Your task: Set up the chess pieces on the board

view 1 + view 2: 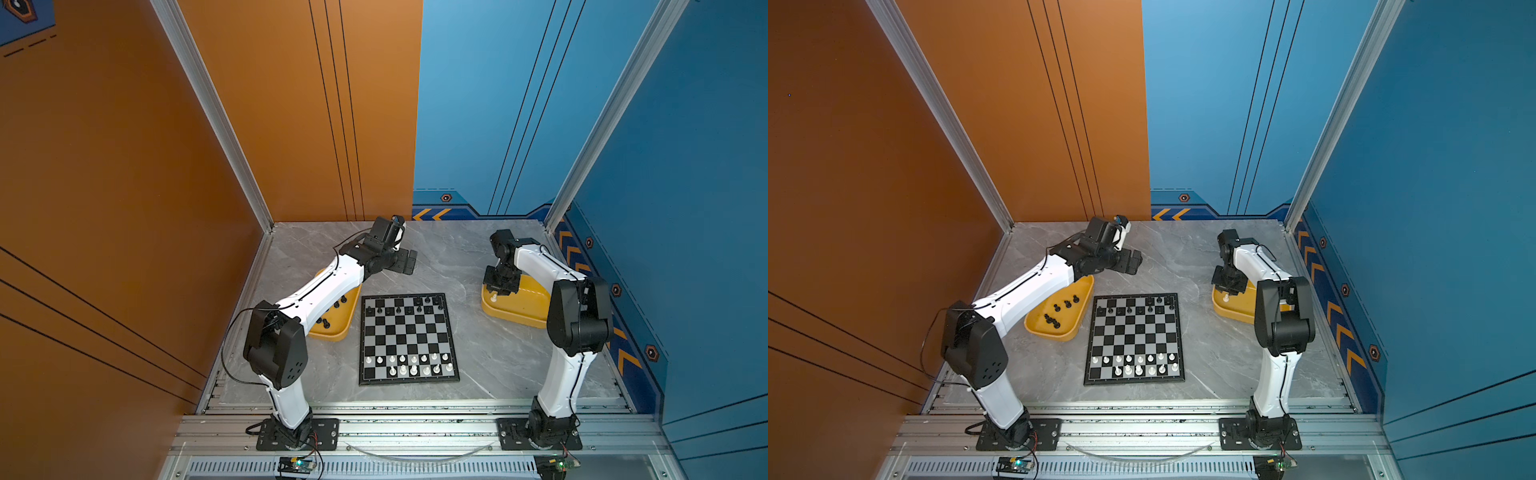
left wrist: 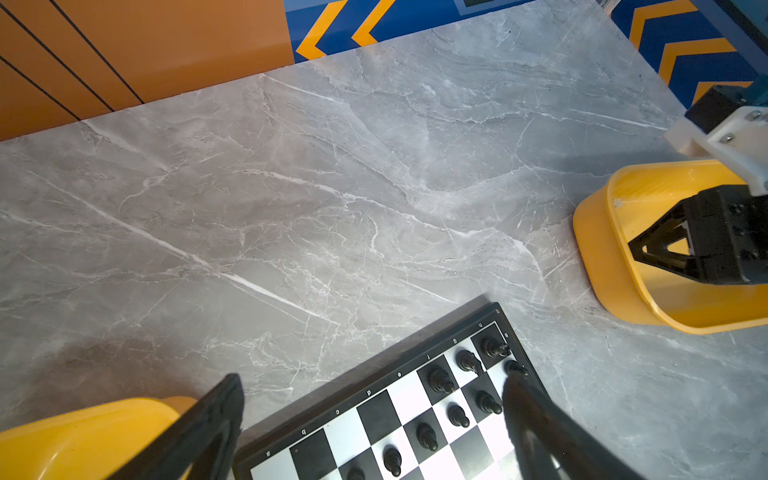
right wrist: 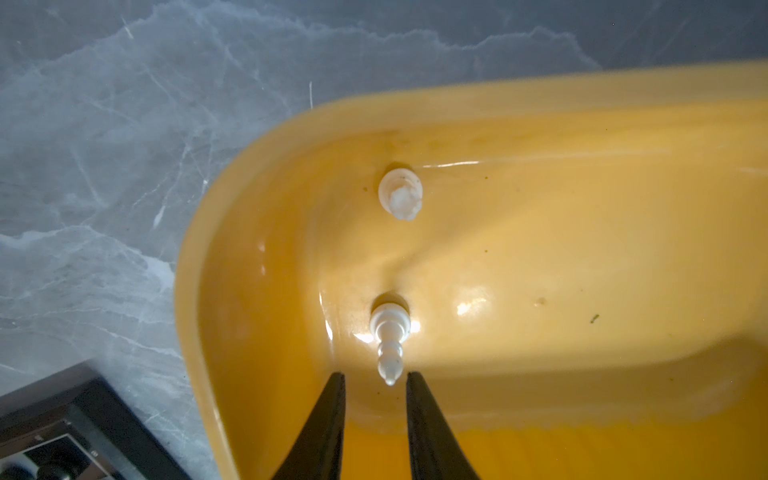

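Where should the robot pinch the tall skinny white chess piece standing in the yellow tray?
Probably by its ridged upper stem, coming straight down from above. The tall white piece stands upright in the yellow tray, apart from the other white piece, so its thin top is free on both sides. The right tool, jaws apart, straddles its tip.

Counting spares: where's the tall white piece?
Right wrist view: the tall white piece stands in the right yellow tray, tip between the right gripper's fingers, near a shorter white piece.
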`<act>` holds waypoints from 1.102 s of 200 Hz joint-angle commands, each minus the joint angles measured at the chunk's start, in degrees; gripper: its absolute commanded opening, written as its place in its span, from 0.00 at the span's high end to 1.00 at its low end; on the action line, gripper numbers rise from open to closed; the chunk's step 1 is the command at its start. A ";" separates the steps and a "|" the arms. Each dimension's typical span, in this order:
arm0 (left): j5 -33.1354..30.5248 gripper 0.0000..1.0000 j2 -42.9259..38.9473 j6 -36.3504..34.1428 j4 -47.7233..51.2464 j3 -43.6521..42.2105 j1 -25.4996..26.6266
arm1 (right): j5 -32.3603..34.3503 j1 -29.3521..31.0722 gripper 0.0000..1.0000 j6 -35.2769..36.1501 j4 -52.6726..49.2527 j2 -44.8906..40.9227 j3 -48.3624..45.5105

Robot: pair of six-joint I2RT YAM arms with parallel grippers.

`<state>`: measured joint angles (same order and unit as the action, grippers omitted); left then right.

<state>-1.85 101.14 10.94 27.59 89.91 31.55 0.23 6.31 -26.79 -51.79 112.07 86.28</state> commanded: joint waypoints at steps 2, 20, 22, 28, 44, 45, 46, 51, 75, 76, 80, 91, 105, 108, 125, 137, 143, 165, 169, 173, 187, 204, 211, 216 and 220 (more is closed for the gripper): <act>-0.28 0.02 -1.57 -0.21 0.62 0.79 0.05 | 1.34 -0.50 0.71 0.51 0.48 0.32 -0.50; -0.19 0.02 -1.31 -0.29 0.72 1.15 0.00 | 1.25 -0.61 0.71 0.59 0.86 0.73 -0.54; -0.18 0.02 -1.19 -0.30 0.80 1.23 -0.04 | 1.19 -0.66 0.71 0.59 0.87 0.81 -0.53; -0.17 0.02 -1.06 -0.26 0.87 1.45 -0.02 | 1.02 -0.76 0.71 0.59 0.91 1.02 -0.47; -0.10 0.02 -0.59 -0.37 1.19 2.08 0.00 | 0.92 -0.86 0.71 0.68 1.11 1.70 -0.41; -0.09 0.02 -0.59 -0.38 1.17 2.10 -0.04 | 0.83 -0.90 0.71 0.68 1.09 1.77 -0.36; -0.05 0.02 -0.55 -0.34 1.20 2.15 -0.06 | 0.83 -0.88 0.71 0.68 1.13 1.76 -0.34; -0.09 0.02 -0.40 -0.39 1.23 2.35 -0.08 | 0.74 -0.90 0.71 0.68 1.20 2.01 -0.32; 0.09 0.02 0.27 -0.48 1.54 3.12 -0.17 | 0.39 -0.94 0.72 0.68 1.38 2.70 -0.23; 0.13 0.02 0.28 -0.48 1.56 3.14 -0.17 | 0.39 -0.99 0.72 0.68 1.41 2.71 -0.23; 0.11 0.02 0.36 -0.47 1.63 3.24 -0.17 | 0.32 -0.95 0.72 0.69 1.34 2.83 -0.17; 0.10 0.02 0.55 -0.48 1.77 3.51 -0.21 | 0.30 -1.03 0.72 0.68 1.42 3.11 -0.01; 0.18 0.02 0.79 -0.48 1.87 3.74 -0.26 | 0.19 -1.13 0.74 0.68 1.43 3.40 0.16; 0.20 0.02 0.86 -0.48 1.85 3.74 -0.28 | 0.13 -1.12 0.74 0.68 1.45 3.46 0.13; 0.33 0.02 1.07 -0.47 1.94 4.00 -0.39 | 0.01 -1.21 0.75 0.77 1.52 3.82 0.32; 0.27 0.02 1.25 -0.37 1.94 4.13 -0.35 | 0.03 -1.30 0.76 0.85 1.52 4.11 0.42; 0.35 0.02 1.35 -0.39 1.94 4.23 -0.39 | 0.03 -1.37 0.76 0.85 1.54 4.27 0.38; 0.27 0.02 1.53 -0.30 1.94 4.31 -0.39 | -0.10 -1.47 0.77 1.03 1.61 4.72 0.56; 0.27 0.02 1.58 -0.29 1.96 4.31 -0.38 | -0.08 -1.55 0.78 1.08 1.62 4.76 0.63; 0.20 0.02 1.53 -0.28 1.99 4.38 -0.41 | -0.06 -1.56 0.78 1.12 1.67 4.82 0.67; 0.09 0.02 1.47 -0.24 2.20 4.31 -0.38 | -0.14 -1.65 0.81 1.21 1.59 5.00 0.87; -0.13 0.02 1.29 -0.18 2.35 4.22 -0.40 | -0.21 -1.65 0.85 1.30 1.53 5.00 0.94; -0.17 0.02 1.15 -0.15 2.37 4.07 -0.38 | -0.23 -1.73 0.87 1.30 1.46 4.93 0.91; -0.26 0.02 0.99 -0.13 2.47 3.98 -0.35 | -0.31 -1.72 0.87 1.31 1.40 4.91 0.89; -0.32 0.02 0.94 -0.07 2.52 3.88 -0.35 | -0.25 -1.65 0.88 1.30 1.34 4.83 0.87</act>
<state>-1.85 101.91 10.92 28.51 92.62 31.51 0.01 4.91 -26.26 -50.30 116.55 86.41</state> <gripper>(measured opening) 0.976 0.136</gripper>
